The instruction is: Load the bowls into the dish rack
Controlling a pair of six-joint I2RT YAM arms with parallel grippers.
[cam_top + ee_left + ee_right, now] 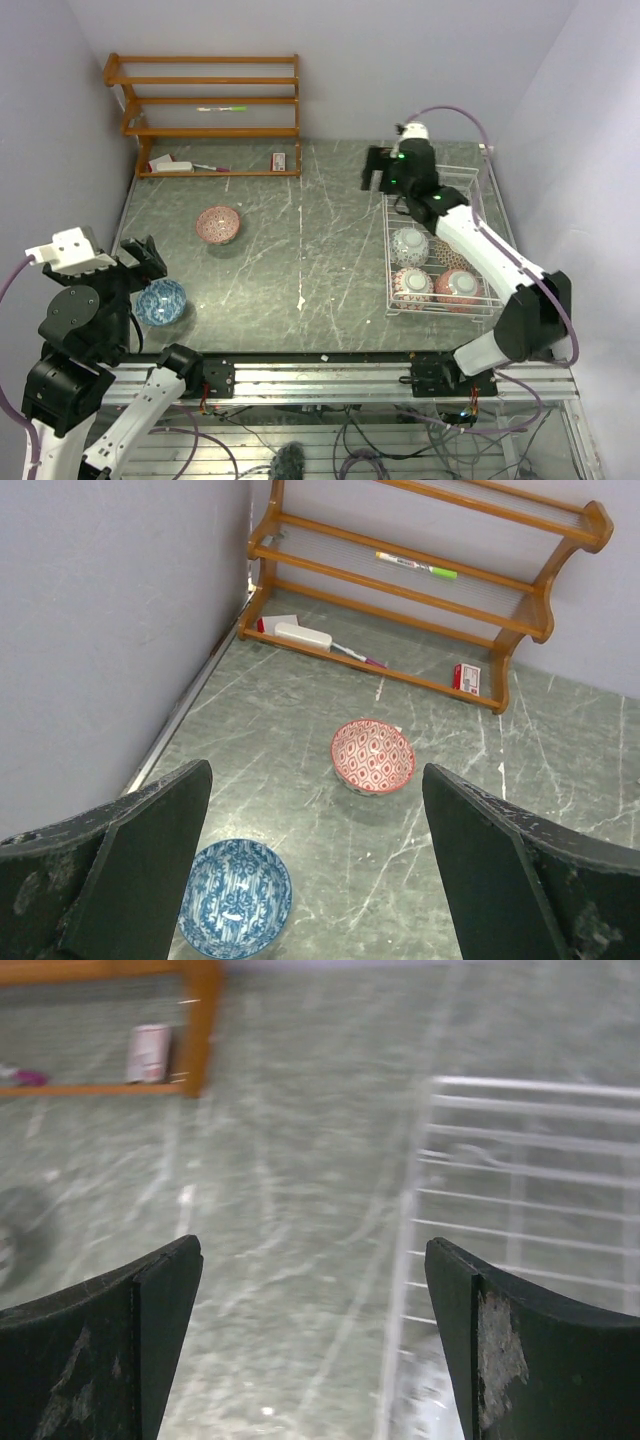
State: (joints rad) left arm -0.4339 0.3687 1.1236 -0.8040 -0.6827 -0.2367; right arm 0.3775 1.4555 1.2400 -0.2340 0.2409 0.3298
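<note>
Top camera looks down; the left wrist camera faces the shelf point(215, 131), the right one the table and dish rack.

We note pale lilac walls point(400, 50) enclosing a dark green, marble-veined table point(300, 220). An orange-brown wooden shelf point(215, 131) stands at the far left corner. Light even and soft.

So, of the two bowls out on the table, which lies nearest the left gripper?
The blue bowl, right beside the left gripper; the red bowl sits farther off, toward the shelf.
</note>
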